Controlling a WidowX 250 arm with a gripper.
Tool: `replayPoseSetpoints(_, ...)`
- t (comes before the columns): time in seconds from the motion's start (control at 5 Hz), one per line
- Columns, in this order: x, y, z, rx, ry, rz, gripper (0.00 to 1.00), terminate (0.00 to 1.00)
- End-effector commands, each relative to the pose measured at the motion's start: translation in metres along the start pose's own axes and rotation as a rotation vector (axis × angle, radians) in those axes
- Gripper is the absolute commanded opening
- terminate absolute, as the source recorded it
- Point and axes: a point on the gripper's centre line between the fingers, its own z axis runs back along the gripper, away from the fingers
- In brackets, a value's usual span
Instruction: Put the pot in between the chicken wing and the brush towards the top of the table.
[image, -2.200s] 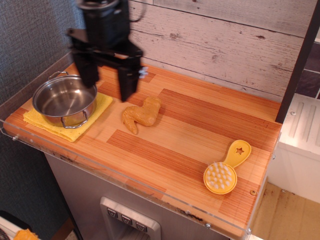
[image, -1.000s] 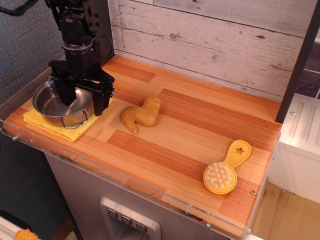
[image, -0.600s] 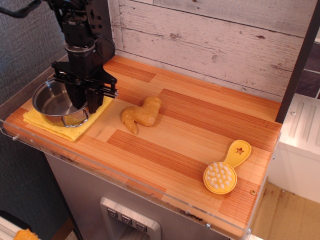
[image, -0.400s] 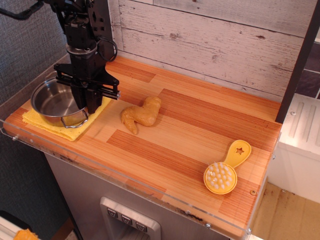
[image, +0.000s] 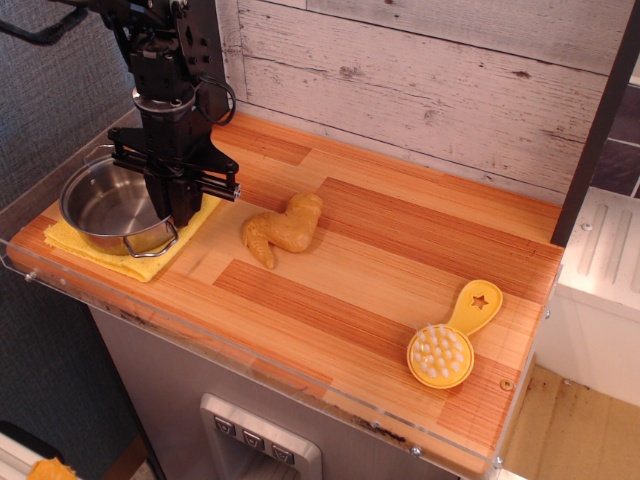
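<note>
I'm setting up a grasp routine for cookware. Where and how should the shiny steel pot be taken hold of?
Grip the small shiny stainless-steel pot by its thin upright rim on the right side, coming straight down from above. The open top lets one finger go inside and one outside, as the black gripper appears placed. The wire loop handles look too slight.

No readable text, labels, brands or numbers anywhere.

Only sign-like mark: star-shaped cutout in handle of brush (image: 450, 337), a shape, not lettering. Buttons on grey panel (image: 258, 442) under front edge of table (image: 400, 240) too small to tell any markings. Nothing printed visible on pot (image: 105, 208), chicken wing (image: 283, 229), yellow cloth (image: 125, 262), gripper (image: 177, 205), plank wall (image: 430, 75) or white unit (image: 605, 290) at right.
</note>
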Motion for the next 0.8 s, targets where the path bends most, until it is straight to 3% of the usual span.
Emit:
replayPoseSetpoints(0.0,-0.012,0.010,0.072,0.021,-0.086,0.052,0.00,0.00)
replayPoseSetpoints(0.2,-0.016,-0.002,0.090,0.046,-0.103,0.013,0.00,0.00)
replayPoseSetpoints(0.6,0.010,-0.099,0.112,-0.012,-0.176,-0.200,0.00,0.00)
